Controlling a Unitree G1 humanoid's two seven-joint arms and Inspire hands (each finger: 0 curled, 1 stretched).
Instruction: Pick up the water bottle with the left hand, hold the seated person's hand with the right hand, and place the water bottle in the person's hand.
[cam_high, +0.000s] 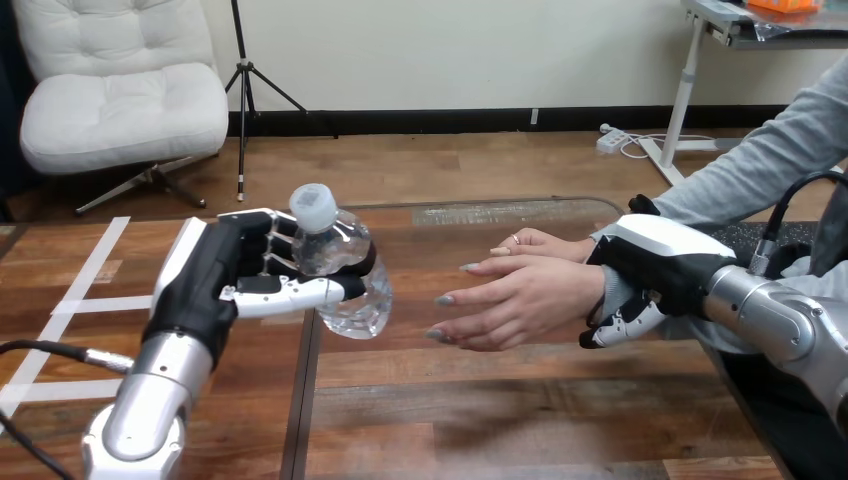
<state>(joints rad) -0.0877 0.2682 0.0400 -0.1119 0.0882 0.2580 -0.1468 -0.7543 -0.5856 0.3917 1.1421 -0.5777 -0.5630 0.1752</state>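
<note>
Water bottle (345, 262), clear with a pale cap (313, 207), held off the wooden table (450, 400) in the robot's left hand (225, 285). The hand's fingers and thumb are curled round the bottle's middle. The cap sticks up above the fingers, the base hangs below the thumb, and the bottle leans a little.

To the right of that hand, across a small gap, is the person's hand (520, 300). It is open, with fingers stretched toward the bottle and fingertips near it but not touching. A second hand of the person (540, 243) lies just behind the first.

Further right, the robot's right hand (655, 258) sits over the person's wrist at the grey sleeve. Its white back is on top and its fingers (622, 325) curl underneath, so it appears to clasp the wrist.

The step in hand looks like the handover itself. The bottle is up and the wrist is held, but the bottle is not yet in the palm.

To do it well, the left hand should carry the bottle rightward past the fingertips rather than into them. It should then lower the bottle's body across the open palm. The grip should loosen only once the person's fingers can close around the bottle, because a leaning, smooth bottle would likely roll off. The right hand should only steady the wrist, holding it level without squeezing.
</note>
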